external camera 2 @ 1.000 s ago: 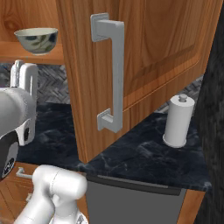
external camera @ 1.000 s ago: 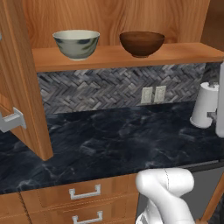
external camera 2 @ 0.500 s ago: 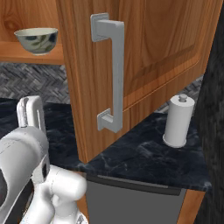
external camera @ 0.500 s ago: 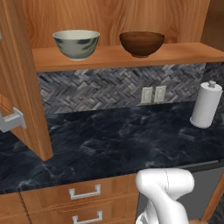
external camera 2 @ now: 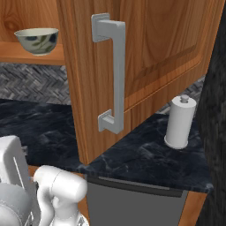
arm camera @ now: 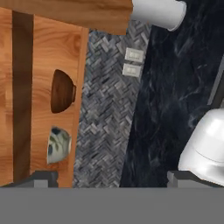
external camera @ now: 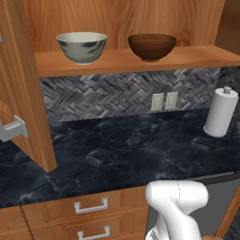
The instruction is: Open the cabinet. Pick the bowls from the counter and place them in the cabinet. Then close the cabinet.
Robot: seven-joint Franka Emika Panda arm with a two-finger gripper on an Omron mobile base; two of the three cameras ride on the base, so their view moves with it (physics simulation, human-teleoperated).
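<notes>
The cabinet (external camera: pixel 117 60) stands open, with both bowls side by side on its wooden shelf. The cream-green bowl (external camera: pixel 82 46) is on the left and the dark wooden bowl (external camera: pixel 152 46) on the right. From the right base view the cream-green bowl (external camera 2: pixel 37 39) shows left of the open right door (external camera 2: pixel 145 53) with its silver bar handle (external camera 2: pixel 114 75). The rolled hand view looks at the wooden bowl (arm camera: pixel 62 91) and cream-green bowl (arm camera: pixel 57 145) from well back. My gripper (arm camera: pixel 111 179) is open and holds nothing. The black counter (external camera: pixel 126 150) lies below the shelf.
A white paper towel roll (external camera: pixel 221 112) stands at the counter's right end against the herringbone wall. Two wall outlets (external camera: pixel 164 101) sit under the shelf. The open left door (external camera: pixel 23 93) juts out over the counter. Wooden drawers (external camera: pixel 89 206) run below the counter's front edge.
My arm has dropped from high at the left of the right base view to low at the left. It has also left the right edge of the left base view. Bowls and doors have not moved.
</notes>
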